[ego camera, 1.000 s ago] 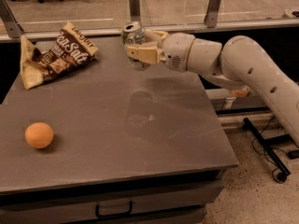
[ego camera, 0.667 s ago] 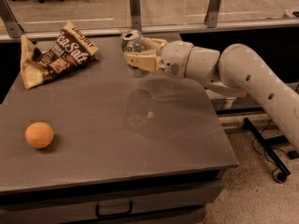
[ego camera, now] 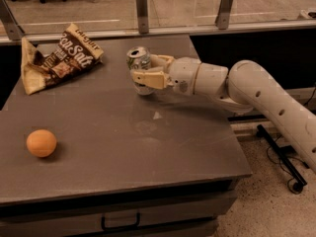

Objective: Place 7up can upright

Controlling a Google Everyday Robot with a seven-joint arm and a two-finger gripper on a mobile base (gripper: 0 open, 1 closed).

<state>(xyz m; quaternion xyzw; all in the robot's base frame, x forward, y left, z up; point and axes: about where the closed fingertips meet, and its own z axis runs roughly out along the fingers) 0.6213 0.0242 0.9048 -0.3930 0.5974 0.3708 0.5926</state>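
One 7up can (ego camera: pixel 138 59) — top up, being released by tool (ego camera: pixel 143 69) on table (ego camera: pixel 148 152).

Single camera only, so no second view is overlapping. It's sitting high on the side of the dark grey flat tabletop (ego camera: pixel 148 152) nearest the viewer, well in front of the claw. It's looking down obliquely toward the glass partition (ego camera: pixel 177 4) beyond the claw. Mid-range framing: most of the tabletop is fitting in. The cream two-finger gripper (ego camera: pixel 143 69) is landing upper-centre, releasing the silvery aluminium 7up can (ego camera: pixel 138 56). The white jointed arm (ego camera: pixel 256 90) is entering from the frame's right edge.
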